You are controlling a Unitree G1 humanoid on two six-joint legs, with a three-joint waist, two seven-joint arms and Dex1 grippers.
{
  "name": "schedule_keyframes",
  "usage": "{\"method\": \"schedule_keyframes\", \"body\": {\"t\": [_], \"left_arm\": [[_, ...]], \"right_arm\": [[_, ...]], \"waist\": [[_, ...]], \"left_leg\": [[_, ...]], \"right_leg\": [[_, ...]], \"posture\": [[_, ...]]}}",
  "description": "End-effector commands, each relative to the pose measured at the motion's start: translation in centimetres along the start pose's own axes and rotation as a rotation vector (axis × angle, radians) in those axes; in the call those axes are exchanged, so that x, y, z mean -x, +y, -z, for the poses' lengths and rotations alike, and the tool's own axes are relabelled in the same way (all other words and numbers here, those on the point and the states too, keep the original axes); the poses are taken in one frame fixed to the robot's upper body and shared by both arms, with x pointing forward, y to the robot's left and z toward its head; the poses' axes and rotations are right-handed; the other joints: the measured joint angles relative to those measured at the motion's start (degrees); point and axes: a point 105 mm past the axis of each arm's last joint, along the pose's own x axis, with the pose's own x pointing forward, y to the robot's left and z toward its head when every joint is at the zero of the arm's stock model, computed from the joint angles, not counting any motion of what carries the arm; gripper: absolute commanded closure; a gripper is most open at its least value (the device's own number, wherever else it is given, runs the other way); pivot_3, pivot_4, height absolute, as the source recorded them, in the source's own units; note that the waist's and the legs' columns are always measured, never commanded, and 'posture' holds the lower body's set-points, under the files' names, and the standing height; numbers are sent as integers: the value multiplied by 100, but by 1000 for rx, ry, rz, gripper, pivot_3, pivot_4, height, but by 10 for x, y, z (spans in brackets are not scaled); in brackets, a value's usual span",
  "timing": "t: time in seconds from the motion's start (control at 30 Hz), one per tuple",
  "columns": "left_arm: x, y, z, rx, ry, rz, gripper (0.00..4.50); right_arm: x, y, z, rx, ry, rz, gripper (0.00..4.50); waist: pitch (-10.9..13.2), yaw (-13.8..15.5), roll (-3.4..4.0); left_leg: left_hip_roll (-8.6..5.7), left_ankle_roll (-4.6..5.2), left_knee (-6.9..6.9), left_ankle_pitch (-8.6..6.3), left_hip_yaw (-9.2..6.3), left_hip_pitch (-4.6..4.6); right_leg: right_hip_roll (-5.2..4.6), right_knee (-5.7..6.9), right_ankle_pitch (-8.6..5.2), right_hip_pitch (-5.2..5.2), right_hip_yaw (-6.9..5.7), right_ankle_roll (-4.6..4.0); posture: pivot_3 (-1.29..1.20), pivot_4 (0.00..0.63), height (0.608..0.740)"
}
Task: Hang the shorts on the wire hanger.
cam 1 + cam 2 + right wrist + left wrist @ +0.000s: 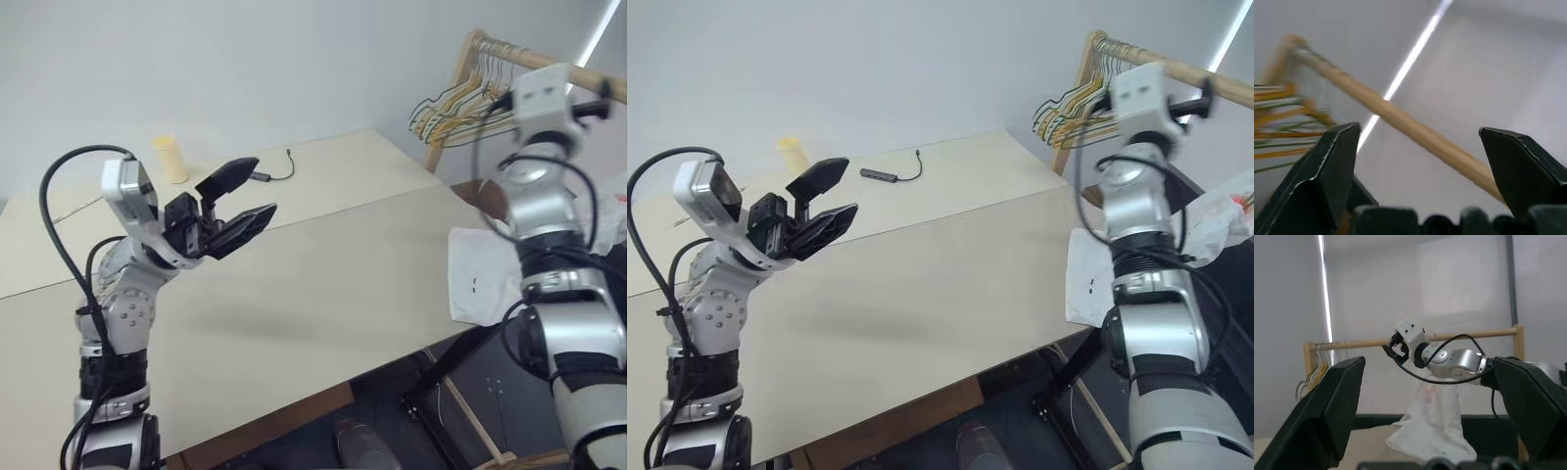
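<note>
White soft fabric shorts (482, 276) hang off the beige table (323, 284) edge, below and behind the raised right hand (1392, 345), well apart from the left hand (238, 202). Both hands wide open, empty. Right arm hides part of the shorts. Thin grey wire hanger can't be made out; coloured hangers (453, 103) bunch on wooden rail (1352, 343).

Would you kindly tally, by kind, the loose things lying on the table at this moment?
Pale yellow cup: 1
Black cable: 1
White shorts, draped at the table's edge: 1
Total: 3
</note>
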Motion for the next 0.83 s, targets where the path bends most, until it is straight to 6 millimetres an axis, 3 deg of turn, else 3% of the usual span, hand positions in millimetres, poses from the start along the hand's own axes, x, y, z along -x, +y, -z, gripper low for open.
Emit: {"method": "schedule_keyframes", "body": {"t": [0.03,0.17,0.33,0.5,0.83], "left_arm": [[17,10,-9,-91,71,-97,0],[49,11,11,-114,263,-194,0],[82,2,42,-121,472,-277,0],[106,-12,63,-77,579,-343,0],[114,-24,65,-48,598,-371,0]], "right_arm": [[21,42,-36,-42,-158,-258,19],[70,105,-43,-125,-196,-687,19],[122,139,-42,-97,-244,-1009,19],[170,154,-29,-8,-283,-1275,19],[181,160,-18,26,-264,-1302,19]], "waist": [[0,24,0],[0,141,1],[0,434,0],[0,764,0],[-1,1131,-5]], "left_leg": [[0,0,1,0,-5,0],[-1,0,0,-1,-15,-18],[9,-1,-2,-2,-25,-36],[17,-2,-2,-2,-23,-38],[17,-11,1,5,-7,-31]], "right_leg": [[0,0,0,-1,-4,-1],[-9,4,1,-22,-10,-1],[-13,12,2,-50,-18,-4],[-12,14,0,-59,-26,-11],[8,48,2,-74,-29,-40]], "posture": [[-158,0,740],[-132,0,740],[-96,0,740],[-70,0,740],[-8,0,740]]}}
